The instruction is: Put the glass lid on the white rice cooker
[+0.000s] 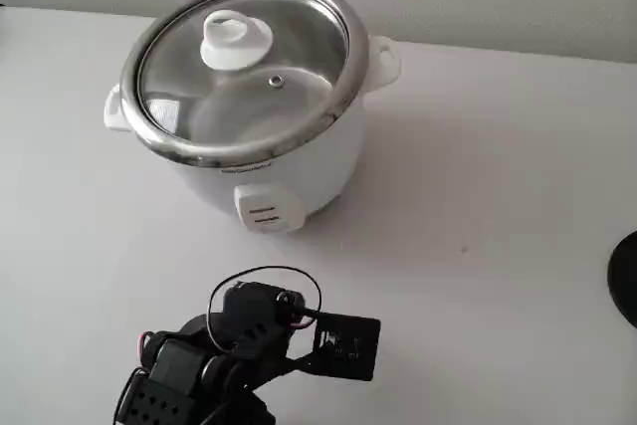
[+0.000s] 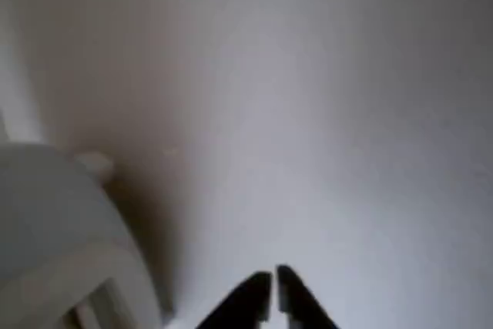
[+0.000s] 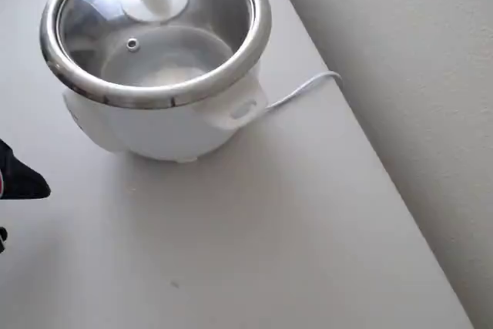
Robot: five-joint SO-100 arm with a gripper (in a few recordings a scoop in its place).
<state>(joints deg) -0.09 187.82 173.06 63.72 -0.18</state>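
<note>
A white table (image 1: 518, 206) carries 1 squat round white rice cooker with a shiny steel rim (image 1: 289, 171), standing toward the far edge of the surface in the fixed view. 1 round clear glass lid with a thin metal rim (image 1: 249, 77) already sits on top of the cooker, covering the pot. The lid has 1 white centre knob (image 1: 236, 39) and 1 small steam hole (image 1: 276, 80).

The fixed view shows the cooker's 2 side handles and its front switch panel (image 1: 267, 212). The overhead view adds 1 thin white cord (image 3: 300, 90) running off the table's edge.

1 black arm sits at the near edge, well apart from the cooker. In the wrist view, the black gripper (image 2: 273, 298) has its 2 fingertips pressed nearly together, holding nothing (the picture is blurred).
</note>
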